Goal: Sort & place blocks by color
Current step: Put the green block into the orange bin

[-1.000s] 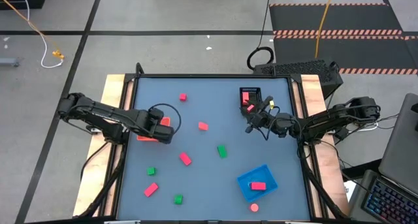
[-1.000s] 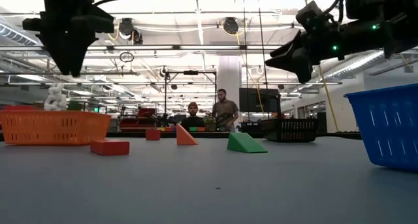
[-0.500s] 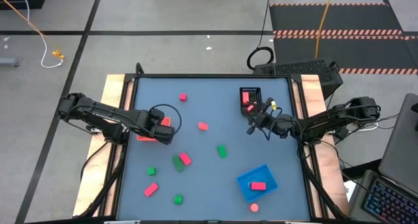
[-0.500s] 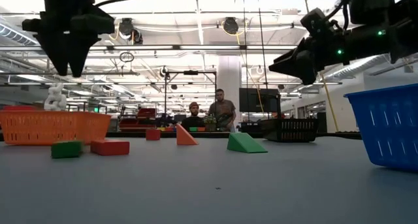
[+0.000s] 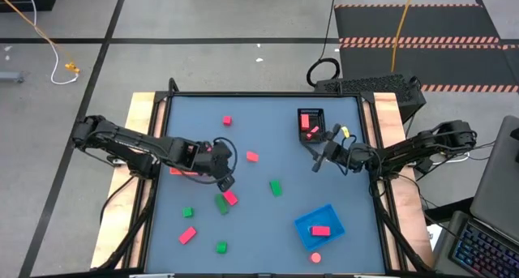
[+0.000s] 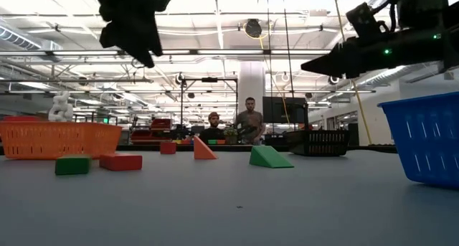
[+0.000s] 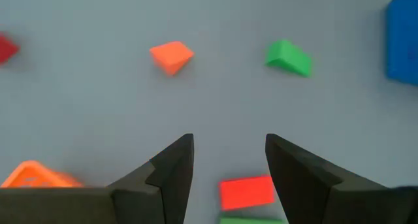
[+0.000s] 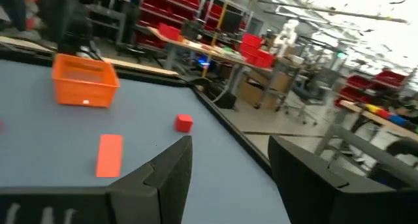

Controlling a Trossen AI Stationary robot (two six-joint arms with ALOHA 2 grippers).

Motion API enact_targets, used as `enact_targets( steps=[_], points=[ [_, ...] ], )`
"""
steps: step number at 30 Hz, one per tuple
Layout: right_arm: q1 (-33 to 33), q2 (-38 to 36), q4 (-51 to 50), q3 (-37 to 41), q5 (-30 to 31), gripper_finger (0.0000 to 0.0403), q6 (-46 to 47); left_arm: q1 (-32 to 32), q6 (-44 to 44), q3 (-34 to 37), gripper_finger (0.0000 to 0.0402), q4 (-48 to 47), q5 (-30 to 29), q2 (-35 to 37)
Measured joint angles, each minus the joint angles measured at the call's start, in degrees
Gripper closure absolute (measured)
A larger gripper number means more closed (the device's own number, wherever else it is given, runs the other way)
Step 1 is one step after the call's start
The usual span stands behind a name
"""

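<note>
Both arms' fingers [image 7: 294, 178] gape empty; four green blocks [image 5: 222, 203], three trays [image 5: 322, 220].

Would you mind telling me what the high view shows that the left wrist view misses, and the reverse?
Only the high view shows the black tray with pink blocks inside, the right hand raised beside it, the blue tray's contents, and the small green blocks toward the table's near-left corner. Only the left wrist view shows the left hand's open fingers from close up, empty above the table. Both show the pink bar beside the green block, the green wedge and the orange tray.
</note>
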State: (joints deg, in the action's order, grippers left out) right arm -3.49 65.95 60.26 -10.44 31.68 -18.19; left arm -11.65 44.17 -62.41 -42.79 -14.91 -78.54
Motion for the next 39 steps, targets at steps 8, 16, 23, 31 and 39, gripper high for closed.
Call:
enact_targets(
  steps=[8, 16, 23, 31, 39],
  points=[
    [0.0, 0.0, 3.3, 0.0, -1.9, 0.0206, 1.1, -3.1, 4.9, 0.0, 0.0211, 8.1, 6.5, -1.3],
    [0.3, 0.1, -0.6, 0.1, -1.7, 0.0206, 1.0, -7.7, 13.4, 0.0, 0.0211, 13.7, 22.2, -10.7],
    [1.9, -0.1, 4.3, 1.6, -1.7, 0.0206, 0.7, -8.0, 5.1, 0.0, 0.0210, 13.1, 30.3, -14.2],
    [1.2, -0.1, 6.6, 1.8, -1.8, 0.0206, 6.5, -11.7, -30.2, 0.0, 0.0210, 0.2, 26.2, -14.1],
    [-2.7, -0.2, 6.4, 1.8, -1.8, 0.0206, 8.8, -11.7, -58.0, 0.0, 0.0198, -6.4, 11.9, -14.1]
  ],
)
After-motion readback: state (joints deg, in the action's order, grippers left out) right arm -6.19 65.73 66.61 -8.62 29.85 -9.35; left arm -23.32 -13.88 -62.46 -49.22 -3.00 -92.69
